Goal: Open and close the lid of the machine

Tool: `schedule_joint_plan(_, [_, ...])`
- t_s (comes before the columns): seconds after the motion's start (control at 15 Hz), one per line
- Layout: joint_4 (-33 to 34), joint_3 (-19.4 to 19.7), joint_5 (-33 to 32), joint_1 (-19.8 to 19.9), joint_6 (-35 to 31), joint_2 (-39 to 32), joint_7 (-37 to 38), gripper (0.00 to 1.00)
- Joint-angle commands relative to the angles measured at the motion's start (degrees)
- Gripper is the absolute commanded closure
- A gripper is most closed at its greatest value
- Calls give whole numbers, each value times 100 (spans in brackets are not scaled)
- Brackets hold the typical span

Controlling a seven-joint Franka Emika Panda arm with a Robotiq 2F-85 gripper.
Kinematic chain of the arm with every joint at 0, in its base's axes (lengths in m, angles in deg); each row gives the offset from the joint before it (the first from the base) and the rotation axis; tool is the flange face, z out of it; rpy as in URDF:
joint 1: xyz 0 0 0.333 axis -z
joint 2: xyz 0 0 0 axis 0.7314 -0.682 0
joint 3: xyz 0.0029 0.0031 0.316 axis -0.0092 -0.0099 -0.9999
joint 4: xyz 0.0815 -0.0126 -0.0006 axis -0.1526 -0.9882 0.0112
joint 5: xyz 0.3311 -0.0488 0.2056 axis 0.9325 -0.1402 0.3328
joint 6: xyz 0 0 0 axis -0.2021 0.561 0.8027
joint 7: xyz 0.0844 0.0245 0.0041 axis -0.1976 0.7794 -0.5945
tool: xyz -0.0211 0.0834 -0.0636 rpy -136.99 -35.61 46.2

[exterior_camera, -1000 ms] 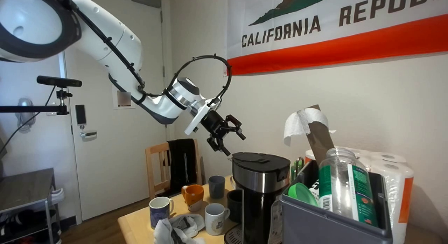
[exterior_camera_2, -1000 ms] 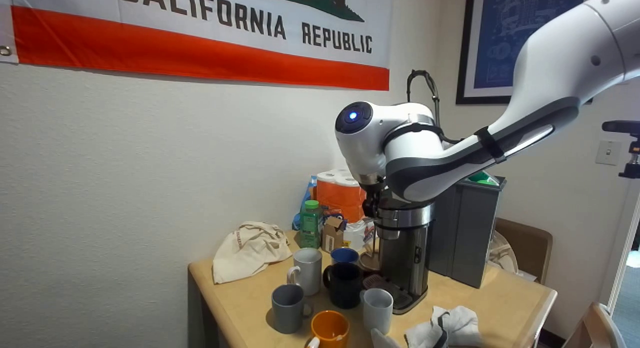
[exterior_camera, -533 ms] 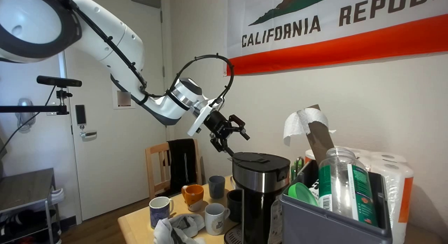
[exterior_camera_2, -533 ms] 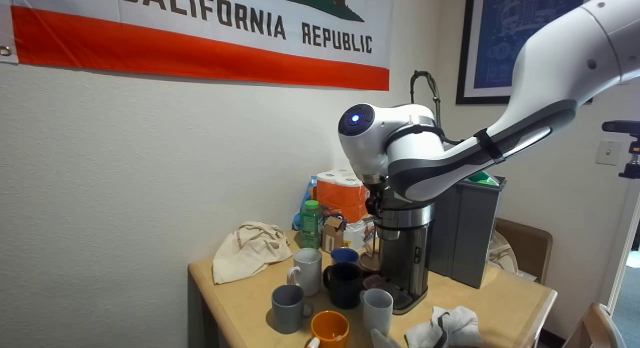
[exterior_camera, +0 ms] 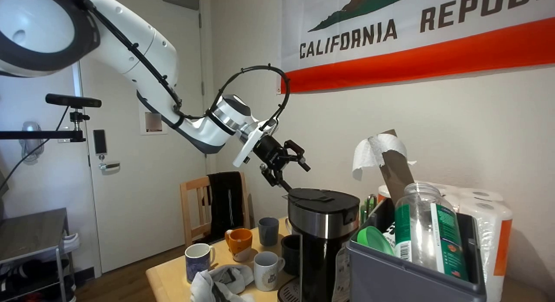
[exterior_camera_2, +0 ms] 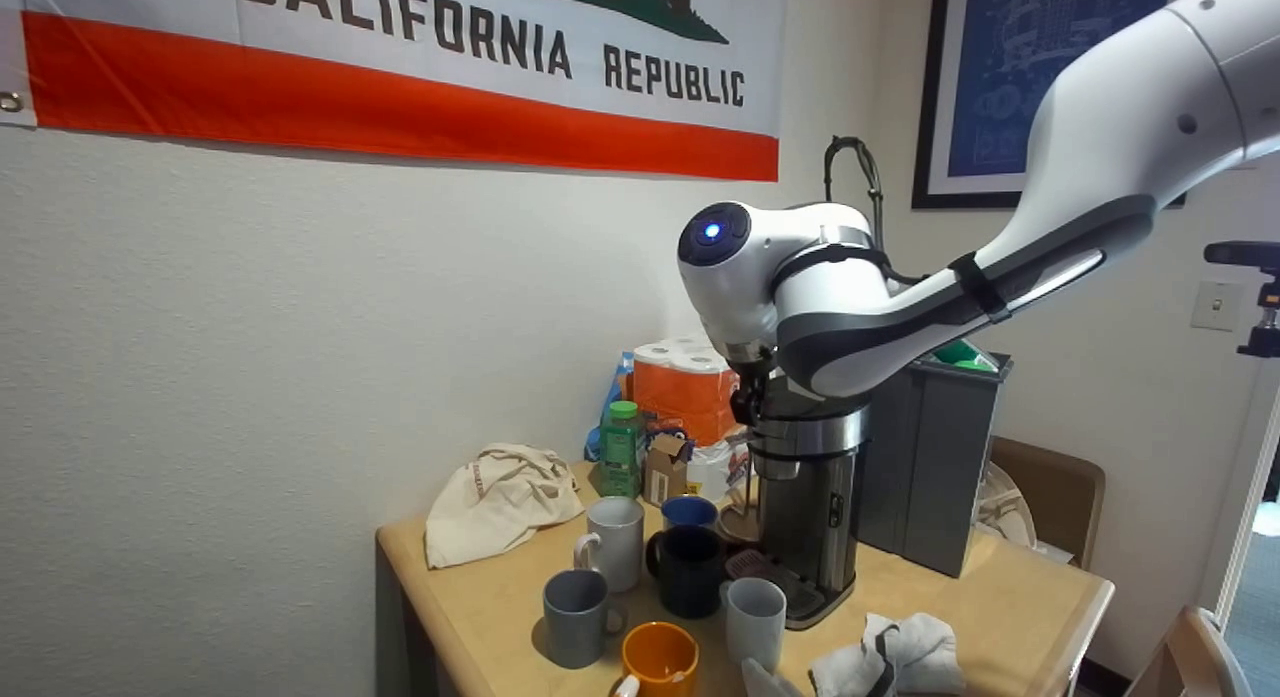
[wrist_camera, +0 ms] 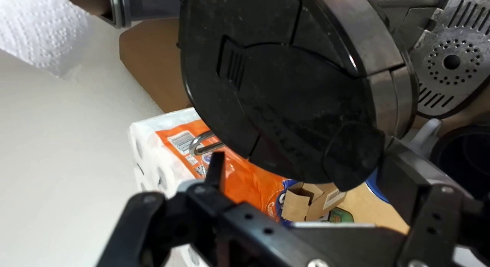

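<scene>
The machine, a tall black coffee maker, stands on the table in both exterior views (exterior_camera: 318, 263) (exterior_camera_2: 808, 522). Its black lid (exterior_camera: 325, 200) lies flat and down on top of the silvery band. In the wrist view the lid (wrist_camera: 291, 102) fills the upper middle, with a rounded tab at its front. My gripper (exterior_camera: 298, 178) is open and empty at the lid's front edge. Its lower finger meets the edge in that view; I cannot tell whether they touch. In the wrist view the gripper (wrist_camera: 302, 156) has its right finger beside the tab and its left finger off the lid's side.
Several mugs, such as an orange mug (exterior_camera: 239, 241) and a black mug (exterior_camera_2: 688, 572), stand before the machine. A grey bin (exterior_camera: 416, 274) with a clear jar (exterior_camera: 427, 232) stands close beside it. An orange-wrapped roll pack (wrist_camera: 245, 182) and a cardboard box (wrist_camera: 310, 202) lie behind.
My gripper has moved slightly toward the machine, its lower finger coming up to the lid's edge. In the last half second it has risen a little. The lid has not visibly moved.
</scene>
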Motion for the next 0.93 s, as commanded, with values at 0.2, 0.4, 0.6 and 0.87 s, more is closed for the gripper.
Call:
schedule_joint_plan(0.2, [-26,18,-83,-36,68,294,90,0])
schedule_joint_plan(0.4, [-57,-36,142,28,-30,310,-51,0])
schedule_joint_plan(0.6, [-50,-139,589,21,-235,270,-226,0])
schedule_joint_plan(0.87, [-17,-134,571,-105,-122,220,-191,0])
